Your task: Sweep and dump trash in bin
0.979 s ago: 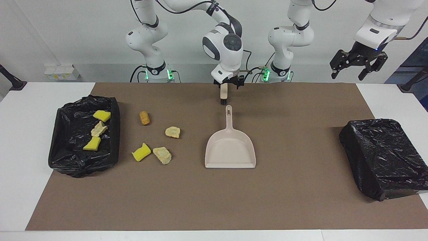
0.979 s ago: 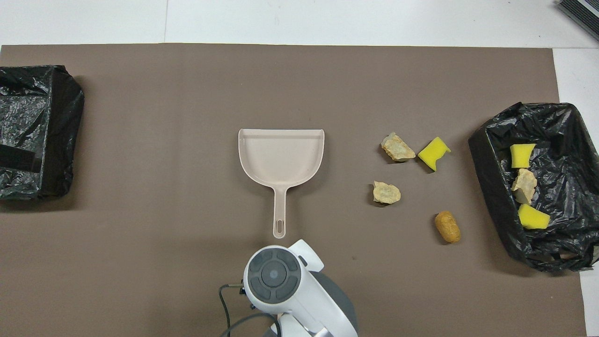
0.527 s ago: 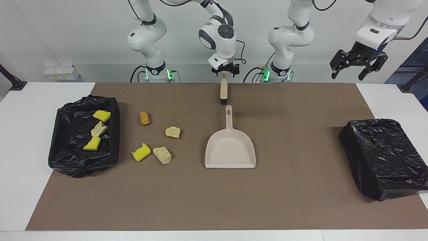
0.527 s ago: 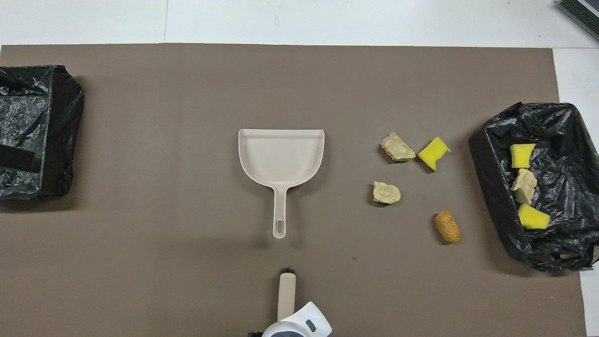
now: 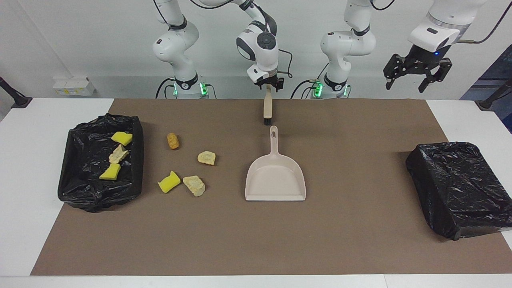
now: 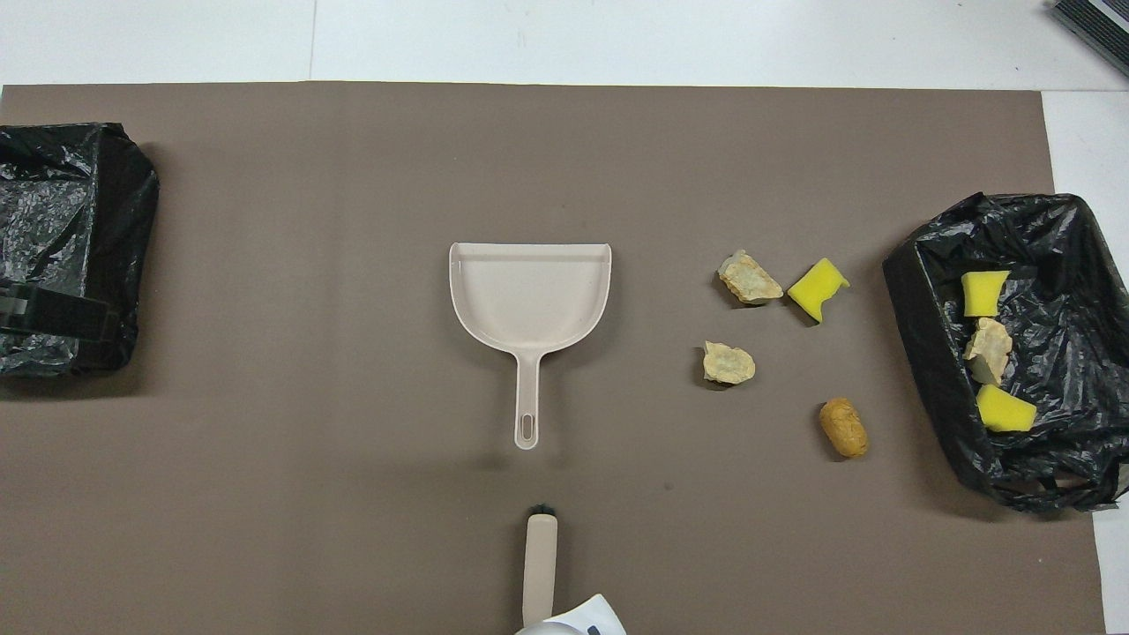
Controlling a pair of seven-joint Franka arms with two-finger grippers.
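Brown mat point(image 5: 340, 224) on white table. Right gripper point(image 5: 269, 83), arm bent down from above, sits at the brush point(image 5: 267, 109) handle's top; can't tell if gripping. Dustpan point(image 5: 276, 180) just beside the brush. Left gripper point(image 5: 416, 74) raised, jaws wide. Four trash scraps point(image 5: 194, 185) on mat, three in bin point(image 5: 84, 192).
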